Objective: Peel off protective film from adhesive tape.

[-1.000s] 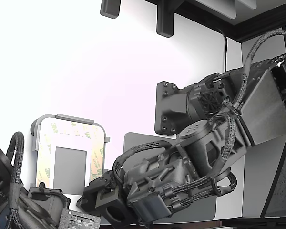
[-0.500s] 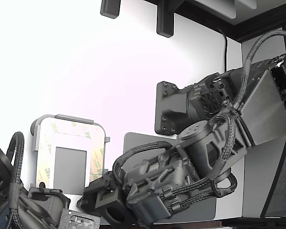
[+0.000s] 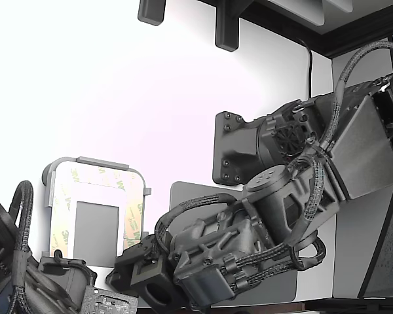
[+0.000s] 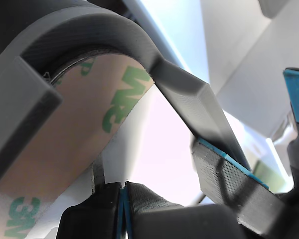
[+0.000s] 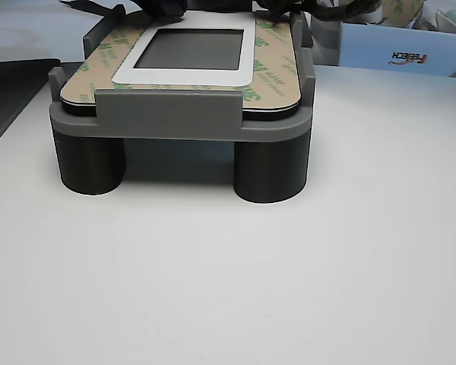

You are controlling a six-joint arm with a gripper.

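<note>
The protective film [image 3: 134, 221] lies as peach-tan strips with green 3M logos, framing a grey square [image 3: 95, 226] on the white plate in a grey fixture [image 3: 59, 163]. The adhesive tape is hidden under the film. My gripper [image 3: 128, 256] sits at the plate's corner nearest the exterior view's lower right. In the wrist view the film [image 4: 65, 144] fills the left part of the frame under the fixture's rim [image 4: 179, 74]. My gripper [image 4: 123, 201] is shut just below the film's edge, its black fingers [image 4: 154, 204] pressed together. Whether they pinch a film corner I cannot tell. The other view shows the film [image 5: 270, 76] lying flat.
A large plain grey pad [image 3: 183, 193] lies under my arm. A second dark arm [image 3: 26, 275] sits at the exterior view's lower left. A black mount [image 3: 232, 147] stands behind. A grey block with a blue edge [image 4: 229, 184] is close beside my fingers. A white box [image 5: 395, 53] stands behind the fixture.
</note>
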